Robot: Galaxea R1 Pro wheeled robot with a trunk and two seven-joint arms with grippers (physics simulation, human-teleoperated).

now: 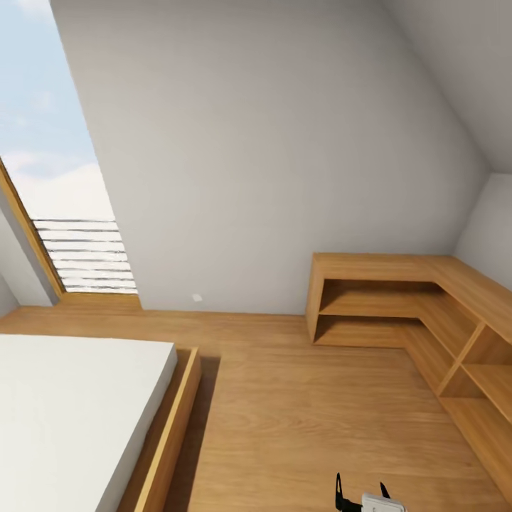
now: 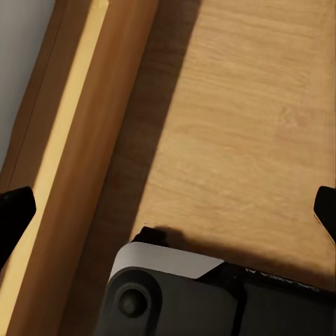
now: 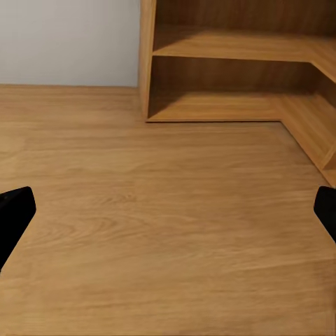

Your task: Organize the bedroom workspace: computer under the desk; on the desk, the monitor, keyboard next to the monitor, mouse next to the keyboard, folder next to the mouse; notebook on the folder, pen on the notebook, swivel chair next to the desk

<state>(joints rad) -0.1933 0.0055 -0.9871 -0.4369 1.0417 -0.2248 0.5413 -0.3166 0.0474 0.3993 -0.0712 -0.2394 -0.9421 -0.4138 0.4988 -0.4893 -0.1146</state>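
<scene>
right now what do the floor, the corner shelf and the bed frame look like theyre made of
Floor: light wood boards, matte, grain visible. Corner shelf: similar honey-toned wood or veneer, plain flat panels. Bed frame: same light wood edge around a smooth white top, probably a mattress.

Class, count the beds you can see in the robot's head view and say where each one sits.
1: a bed with a white mattress, low on the wooden floor at that view's left, below the window.

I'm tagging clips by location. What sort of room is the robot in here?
Most likely an attic-style bedroom: a low bed with a white mattress in a wooden frame, a sloped ceiling beside a tall slanted window, and a low wooden corner shelf unit on a wood floor.
</scene>
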